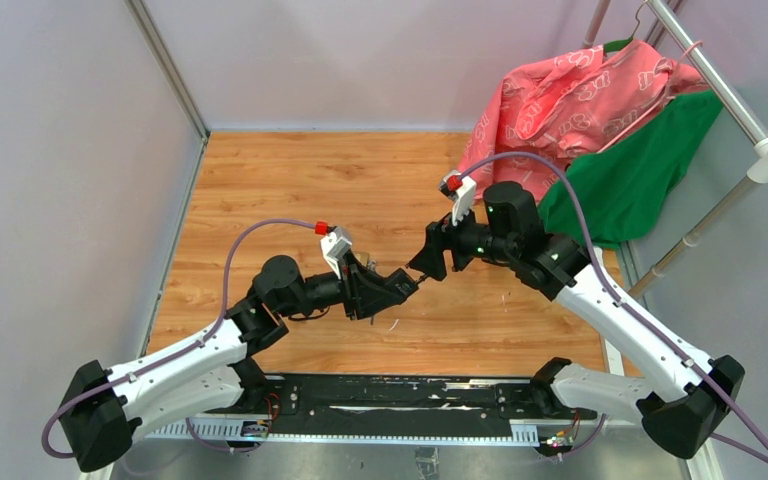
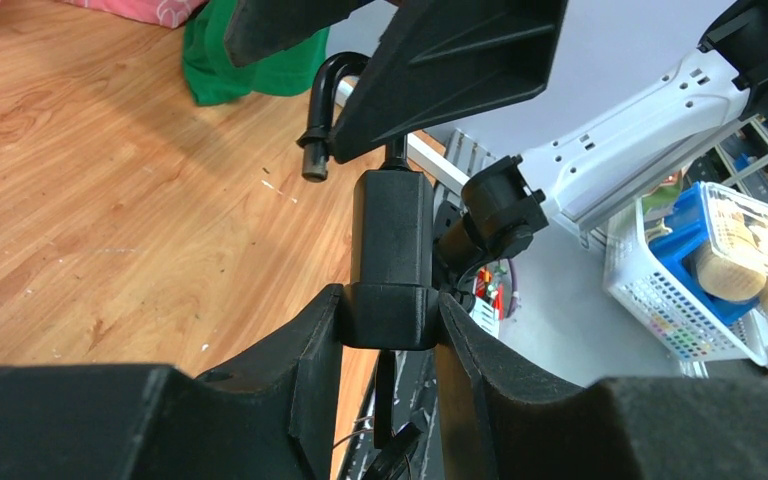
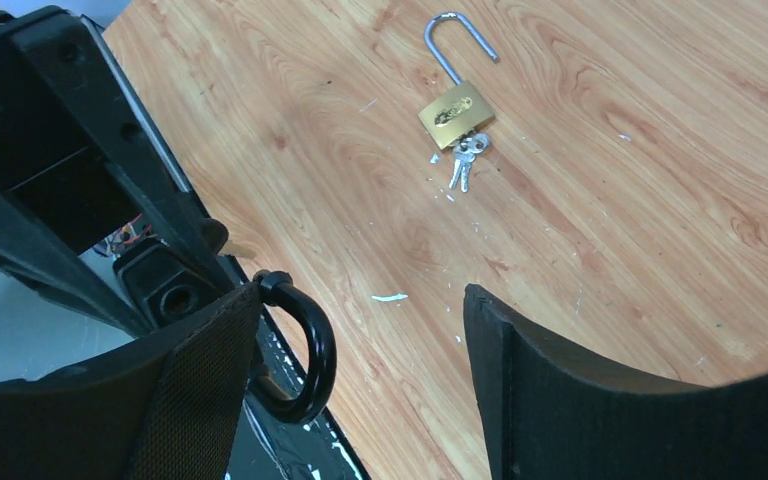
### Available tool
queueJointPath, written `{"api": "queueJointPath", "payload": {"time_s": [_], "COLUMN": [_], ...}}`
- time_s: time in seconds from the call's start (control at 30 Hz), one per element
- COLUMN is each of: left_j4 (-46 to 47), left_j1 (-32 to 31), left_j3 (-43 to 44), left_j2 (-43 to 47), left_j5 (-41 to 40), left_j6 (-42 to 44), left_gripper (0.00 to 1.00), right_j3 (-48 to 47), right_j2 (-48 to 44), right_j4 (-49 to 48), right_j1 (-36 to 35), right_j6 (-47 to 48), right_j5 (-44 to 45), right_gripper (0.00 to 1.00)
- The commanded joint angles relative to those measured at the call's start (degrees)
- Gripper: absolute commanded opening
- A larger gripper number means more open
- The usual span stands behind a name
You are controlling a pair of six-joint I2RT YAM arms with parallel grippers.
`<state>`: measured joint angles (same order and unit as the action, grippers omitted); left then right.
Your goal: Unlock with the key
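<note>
Clamped in the left tool (image 2: 390, 310) above the desk's (image 1: 260, 180) middle, the black padlock (image 2: 392, 225) looked rigid, heavy and slick, probably best held by its body; the right tool (image 3: 360, 300) gaped beside its shackle (image 3: 305, 350).

No text, brand or number readable in any view, brass padlock (image 3: 455, 113) on the wooden desk bears a dark oval stamp too small to read, pink cloth (image 1: 570, 95) at the far right corner shows only white outline patterns
</note>
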<state>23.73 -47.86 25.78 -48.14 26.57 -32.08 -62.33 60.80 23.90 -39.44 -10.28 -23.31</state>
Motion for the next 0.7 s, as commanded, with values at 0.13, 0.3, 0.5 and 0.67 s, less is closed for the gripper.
{"api": "queueJointPath", "payload": {"time_s": [0.13, 0.3, 0.5, 0.67], "left_j4": [5.32, 0.57, -6.26, -6.76], "left_j1": [-0.31, -0.31, -0.48, -0.57], "left_j3": [1.65, 2.81, 4.47, 5.51], "left_j2": [2.71, 3.95, 4.52, 2.63], "left_j5": [-0.06, -3.79, -8.73, -8.64], "left_j6": [0.41, 4.32, 10.24, 11.63], "left_gripper": [0.0, 0.0, 0.0, 0.0], "right_j3": [0.27, -2.96, -6.72, -8.49], "right_j2": [2.17, 4.59, 8.11, 12.44], "right_j4": [1.26, 8.34, 15.84, 19.37], "right_j1": [0.46, 0.48, 0.45, 0.46], "right_j6": [1.23, 0.22, -2.13, -1.46], "right_j5": [3.09, 11.22, 13.99, 10.79], "right_gripper": [0.72, 0.67, 0.64, 0.62]}}
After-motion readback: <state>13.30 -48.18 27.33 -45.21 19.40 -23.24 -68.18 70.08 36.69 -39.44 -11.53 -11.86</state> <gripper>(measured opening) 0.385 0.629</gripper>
